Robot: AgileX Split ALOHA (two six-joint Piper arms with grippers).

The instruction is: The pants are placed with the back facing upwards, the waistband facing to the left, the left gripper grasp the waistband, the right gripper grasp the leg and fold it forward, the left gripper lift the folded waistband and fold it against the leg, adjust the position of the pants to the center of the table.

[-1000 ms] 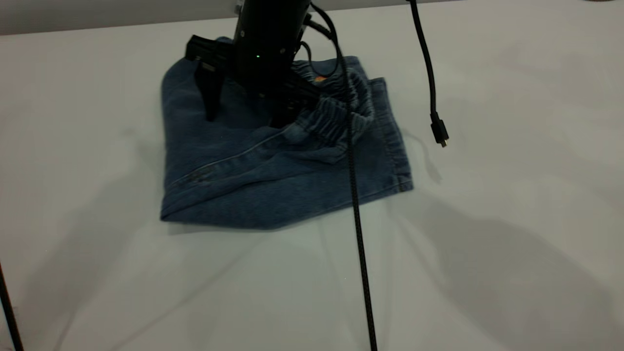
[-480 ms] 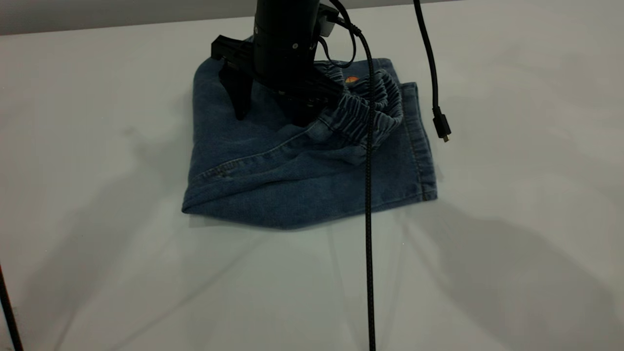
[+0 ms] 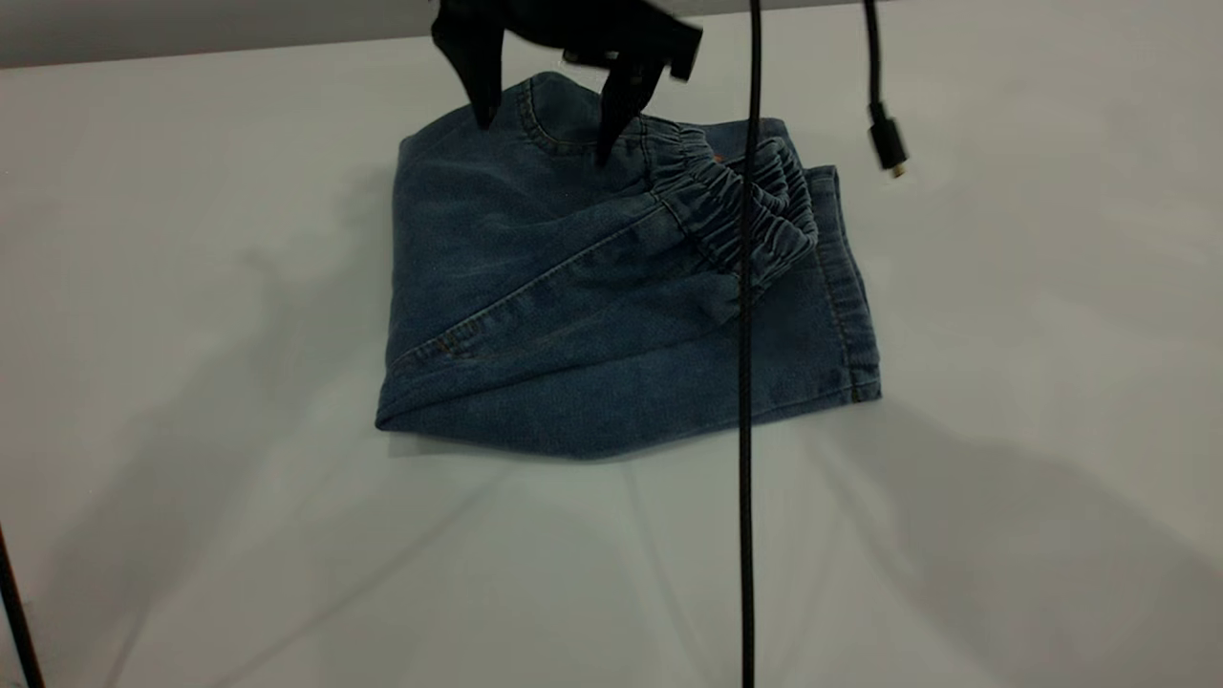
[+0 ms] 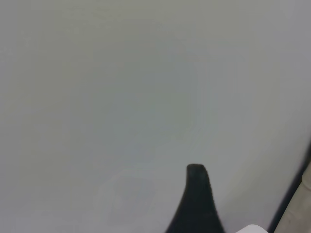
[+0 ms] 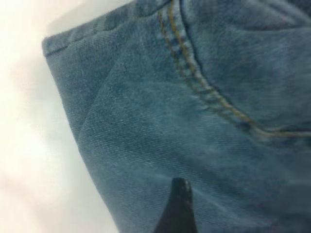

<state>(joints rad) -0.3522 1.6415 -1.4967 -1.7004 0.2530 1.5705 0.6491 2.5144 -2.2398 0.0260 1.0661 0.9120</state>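
Observation:
The blue denim pants [image 3: 573, 315] lie folded on the white table [image 3: 191, 287], near the middle. The ruched waistband [image 3: 750, 215] rests on top of the leg, whose stitched hem [image 3: 850, 296] faces right. My right gripper [image 3: 549, 124] hangs open just above the far edge of the pants, gripping nothing. In the right wrist view denim with yellow stitching [image 5: 204, 92] fills the picture behind one black fingertip [image 5: 181, 194]. Of the left gripper only one black finger [image 4: 197, 199] shows, over bare table [image 4: 121, 97] and away from the pants; nothing is in it.
A black braided cable [image 3: 745, 430] hangs down in front of the pants. A second cable ends in a loose plug [image 3: 889, 143] to their right. A thin black rod [image 3: 14, 612] stands at the lower left. The table's far edge [image 3: 239, 48] runs close behind the pants.
The right gripper, which was pressing its spread fingers on the pants and sliding them rightward, has lifted off and pulled back toward the far edge. The pants now lie flatter and farther right.

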